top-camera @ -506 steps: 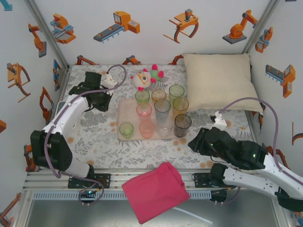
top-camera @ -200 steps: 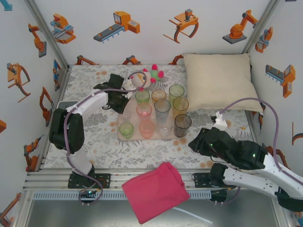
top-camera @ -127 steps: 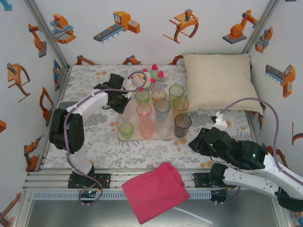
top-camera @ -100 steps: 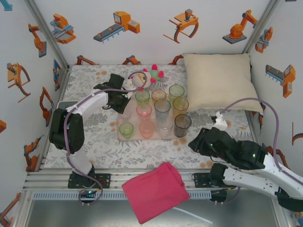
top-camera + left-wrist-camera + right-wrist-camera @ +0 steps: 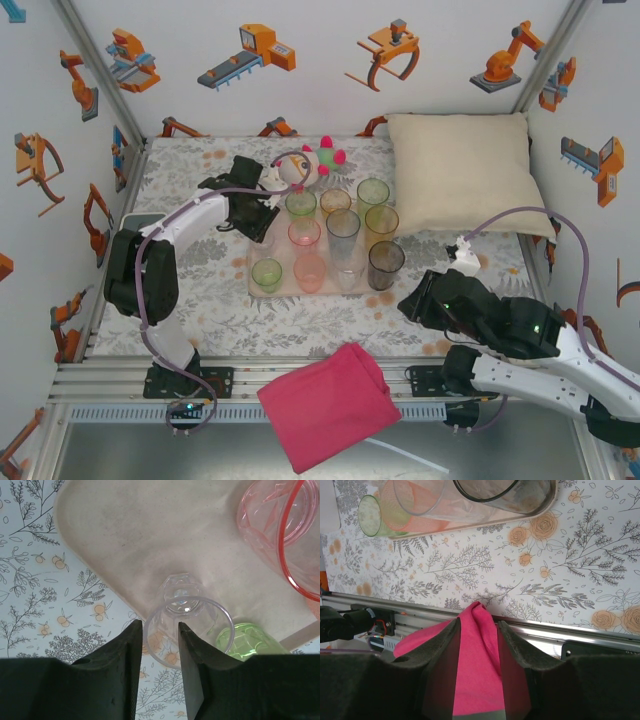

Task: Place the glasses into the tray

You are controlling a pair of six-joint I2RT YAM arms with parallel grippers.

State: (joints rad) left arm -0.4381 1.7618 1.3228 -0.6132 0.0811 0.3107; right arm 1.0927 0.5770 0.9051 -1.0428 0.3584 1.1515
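Left wrist view, left end effector (image 5: 160, 628) parted at clear glass (image 5: 185, 592) on tray (image 5: 150, 525), right end effector (image 5: 477, 625) apart, empty.

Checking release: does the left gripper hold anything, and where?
Apparently nothing: left gripper, jaws apart, straddles the clear glass at its rim, on the tray.

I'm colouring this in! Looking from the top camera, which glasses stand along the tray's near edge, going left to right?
green glass → pink-orange glass → tall clear glass → smoky grey glass
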